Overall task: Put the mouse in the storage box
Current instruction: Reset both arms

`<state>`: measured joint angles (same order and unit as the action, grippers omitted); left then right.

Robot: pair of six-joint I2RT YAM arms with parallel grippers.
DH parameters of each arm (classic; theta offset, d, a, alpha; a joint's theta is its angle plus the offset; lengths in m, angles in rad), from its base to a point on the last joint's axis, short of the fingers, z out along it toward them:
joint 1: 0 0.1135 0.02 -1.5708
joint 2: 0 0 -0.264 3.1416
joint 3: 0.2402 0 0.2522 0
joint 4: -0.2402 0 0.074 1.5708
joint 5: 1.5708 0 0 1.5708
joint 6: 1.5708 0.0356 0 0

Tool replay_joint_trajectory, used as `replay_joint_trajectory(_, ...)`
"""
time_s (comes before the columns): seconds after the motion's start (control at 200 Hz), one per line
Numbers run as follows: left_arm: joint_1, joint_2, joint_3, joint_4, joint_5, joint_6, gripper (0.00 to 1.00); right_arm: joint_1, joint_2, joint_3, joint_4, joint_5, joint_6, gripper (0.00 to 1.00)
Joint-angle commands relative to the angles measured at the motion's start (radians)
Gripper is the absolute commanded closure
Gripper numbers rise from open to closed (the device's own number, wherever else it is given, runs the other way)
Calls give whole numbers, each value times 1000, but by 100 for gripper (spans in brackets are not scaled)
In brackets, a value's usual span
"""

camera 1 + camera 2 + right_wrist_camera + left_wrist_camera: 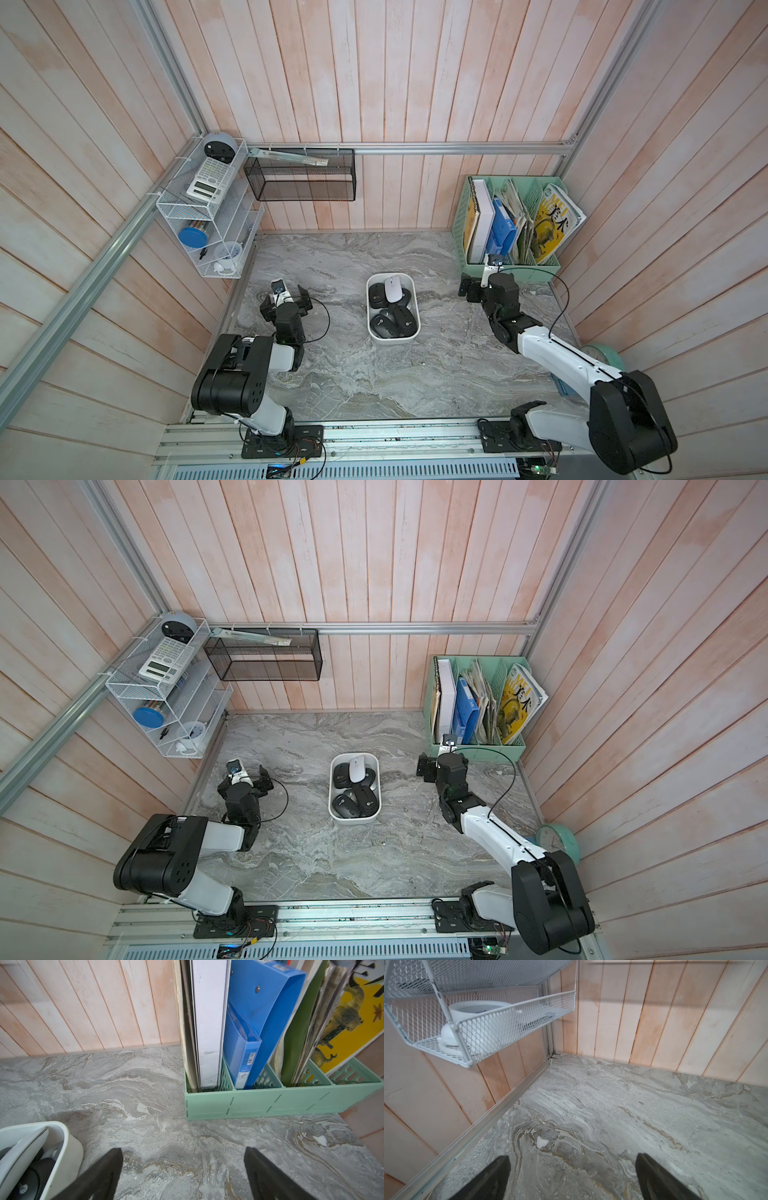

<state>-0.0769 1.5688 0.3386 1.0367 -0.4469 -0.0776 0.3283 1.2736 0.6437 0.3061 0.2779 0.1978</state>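
Observation:
The white storage box stands in the middle of the marble table in both top views. It holds several black mice and one white mouse lying on top at the far end. My left gripper hovers to the left of the box, open over bare marble. My right gripper is to the right of the box, open and empty. In the right wrist view the box's rounded wall shows, with the white mouse inside.
A mint-green file organizer with books stands at the back right, just beyond the right gripper. A black wire-mesh basket hangs on the back wall. A white wire shelf hangs left. A teal clock sits right.

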Motion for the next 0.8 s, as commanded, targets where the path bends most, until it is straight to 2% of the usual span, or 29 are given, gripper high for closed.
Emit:
replay_joint_trajectory(0.0, 5, -1, 6, -34, 30, 17, 0, -1, 53, 19, 22, -80, 23, 2)
replay_joint_trajectory(0.105, 5, 0, 5, -36, 30, 18, 0, -2, 103, 23, 63, -161, 13, 2)
replay_joint_trajectory(0.19, 5, 0, 7, -37, 30, 18, 0, -1, 143, 31, 87, -175, 32, 2)
replay_joint_trajectory(0.3, 6, 0, 10, -43, 32, 15, 0, -1, 178, 17, 127, -184, -13, 2)
replay_joint_trajectory(0.395, 6, 0, 10, -43, 32, 15, 0, -13, 151, -15, 139, -110, 15, 2)
replay_joint_trajectory(0.495, 6, 0, 11, -43, 33, 14, 0, -66, 80, -58, 147, -126, 34, 2)
replay_joint_trajectory(0.605, 6, 0, 10, -43, 33, 15, 0, -79, 6, -78, 125, -103, -125, 2)
replay_joint_trajectory(0.795, 7, 0, 10, -43, 33, 15, 0, -137, 48, -126, 227, -58, -225, 2)
